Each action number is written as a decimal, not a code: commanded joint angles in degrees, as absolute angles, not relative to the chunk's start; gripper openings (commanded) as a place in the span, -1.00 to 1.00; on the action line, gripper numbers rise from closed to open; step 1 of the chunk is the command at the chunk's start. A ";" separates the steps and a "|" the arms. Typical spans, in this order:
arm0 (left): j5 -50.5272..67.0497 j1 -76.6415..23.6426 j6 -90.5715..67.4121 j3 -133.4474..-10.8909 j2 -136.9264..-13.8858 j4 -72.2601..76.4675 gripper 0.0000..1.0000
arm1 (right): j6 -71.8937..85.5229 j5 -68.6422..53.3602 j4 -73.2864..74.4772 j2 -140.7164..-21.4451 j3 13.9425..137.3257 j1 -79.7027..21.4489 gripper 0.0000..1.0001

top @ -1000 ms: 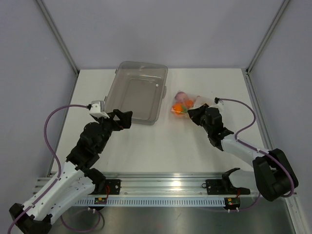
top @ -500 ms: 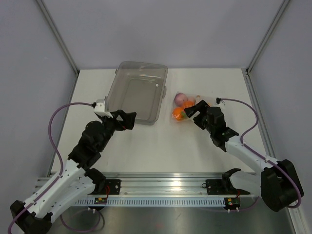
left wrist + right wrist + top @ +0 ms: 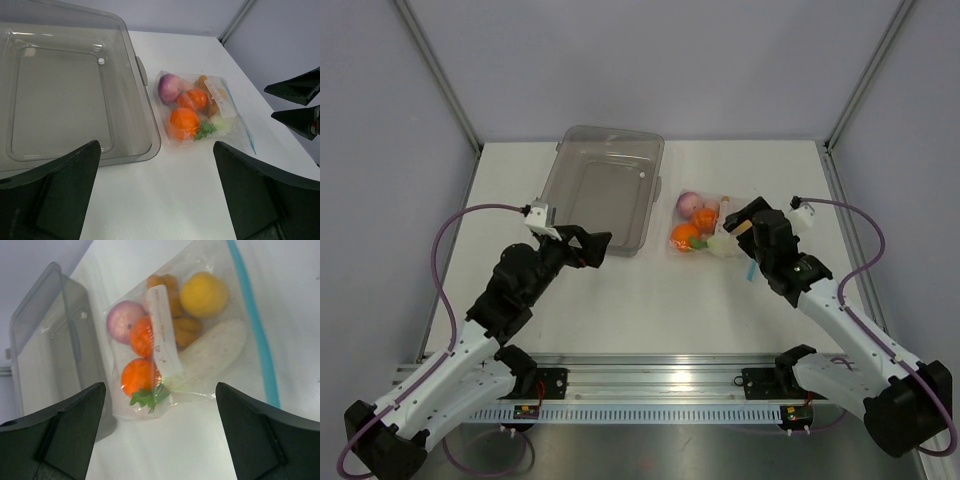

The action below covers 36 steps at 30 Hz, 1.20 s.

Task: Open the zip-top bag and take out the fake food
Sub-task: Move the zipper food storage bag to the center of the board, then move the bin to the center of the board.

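Right pincer (image 3: 160, 440) has let go of the bag (image 3: 200, 340) and backed off toward the right of the top view; the left arm has crept to the right a bit. Both pincers are now spread wide with nothing in them. The bag lies flat on the table (image 3: 650, 300) at centre right of the top view, just right of the tray (image 3: 610, 132), with the food (image 3: 140, 375) inside. The zip strip (image 3: 255, 320) runs along the bag's edge at the right of the right wrist view and looks shut, though I can't confirm the seal. My read: we're at the re-grip before opening, nothing removed yet. Next move needs one lip of the strip pinched and the bag body held down by the left pincer (image 3: 155, 195), then a peel apart. The film is thin and slippery, so a grab could catch both layers.
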<state>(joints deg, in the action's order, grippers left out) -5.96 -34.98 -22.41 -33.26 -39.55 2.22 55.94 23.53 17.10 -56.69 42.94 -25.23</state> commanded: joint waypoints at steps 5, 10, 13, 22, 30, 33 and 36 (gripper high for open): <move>-3.60 -35.68 -21.27 -33.57 -41.04 7.38 0.98 | 49.84 29.11 22.59 -59.94 46.41 -19.18 0.99; -5.70 -37.26 -20.92 -34.10 -45.08 9.05 0.98 | 47.29 16.37 18.73 -60.91 43.51 -9.33 0.99; -10.34 -39.46 -19.43 -36.12 -49.65 8.18 0.98 | 46.15 15.13 16.27 -60.38 41.50 -7.30 0.99; -16.70 -41.31 -15.30 -53.77 -70.65 -1.30 0.98 | 46.05 1.68 8.53 -61.69 35.78 2.98 0.99; -18.63 -41.48 -11.43 -67.74 -89.71 -7.12 0.97 | 48.86 -6.66 0.62 -61.53 30.34 5.97 0.99; -18.20 -41.48 -10.64 -70.74 -93.42 -8.17 0.97 | 49.13 -5.81 -2.37 -59.25 29.01 6.24 0.98; -18.54 -41.57 -9.85 -76.01 -98.51 -11.68 0.96 | 49.39 -5.54 -2.28 -58.27 28.65 6.24 0.98</move>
<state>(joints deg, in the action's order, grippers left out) -16.84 -41.21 -11.88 -70.19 -96.33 -9.54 48.66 -3.55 2.68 -60.60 28.60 5.91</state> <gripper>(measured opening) 0.984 0.991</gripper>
